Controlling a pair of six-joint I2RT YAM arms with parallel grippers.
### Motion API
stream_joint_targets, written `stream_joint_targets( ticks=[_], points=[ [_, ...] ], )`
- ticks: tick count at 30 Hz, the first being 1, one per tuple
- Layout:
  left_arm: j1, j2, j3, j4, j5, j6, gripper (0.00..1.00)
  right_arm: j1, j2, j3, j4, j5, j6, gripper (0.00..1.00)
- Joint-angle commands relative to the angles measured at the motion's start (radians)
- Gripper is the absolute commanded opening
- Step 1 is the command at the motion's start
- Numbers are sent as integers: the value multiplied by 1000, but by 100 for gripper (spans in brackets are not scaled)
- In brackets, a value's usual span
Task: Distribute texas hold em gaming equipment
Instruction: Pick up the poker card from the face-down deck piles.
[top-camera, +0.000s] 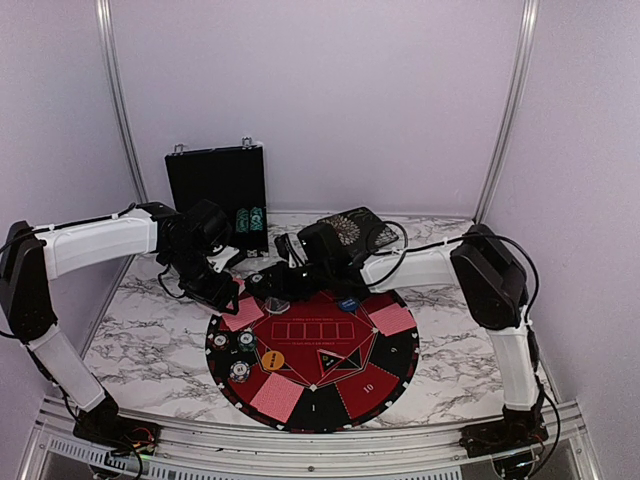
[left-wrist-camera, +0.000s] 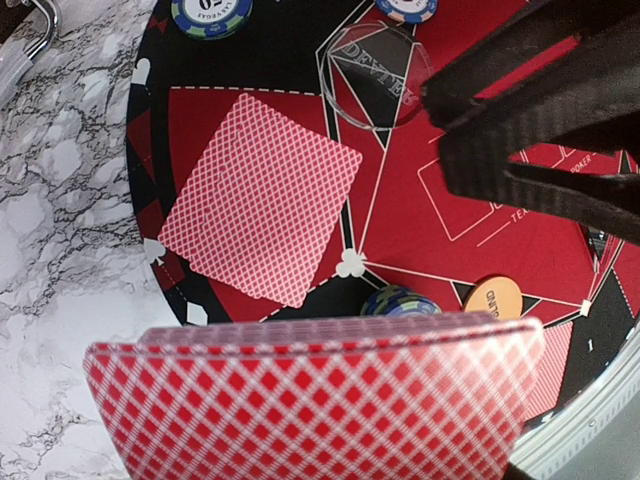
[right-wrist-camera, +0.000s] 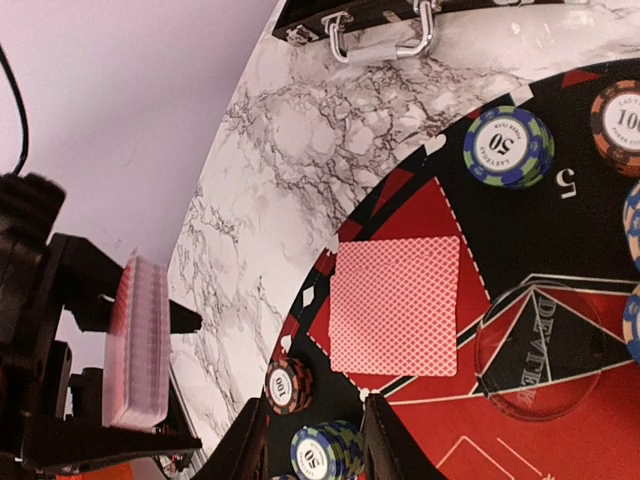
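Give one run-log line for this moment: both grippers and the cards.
left gripper: shut on card deck | right gripper: open, empty, above mat | several cards: face down on mat

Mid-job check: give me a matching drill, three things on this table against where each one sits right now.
1. stack of red-backed playing cards
2. clear round dealer disc
3. black hinged case

A. upright at the back wall
B. flat on the round red-and-black mat
C. clamped in the left gripper

Pairs: 1-C, 2-B, 3-A
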Motion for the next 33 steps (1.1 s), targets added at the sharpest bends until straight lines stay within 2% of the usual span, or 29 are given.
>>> stream_joint_targets(
  ticks=[1,6,18,24,33],
  points=[
    [-17,-5,5,4,13,-3,39,-25,-96,-77,67,-50,32,33],
    [-63,19,23,3,0,-11,39,-69,-187,-197,147,-116,77,40],
    [-169,106,117,-2,-10,-26,39,-161,-376,-473,243,-159,116,58],
    [-204,138,151,-3,-7,-30,39,-161,-404,-526,293,-195,143,64],
    [-232,154,179,-5,-3,-32,39,-154,-375,-524,347,-247,181,65]
  ],
)
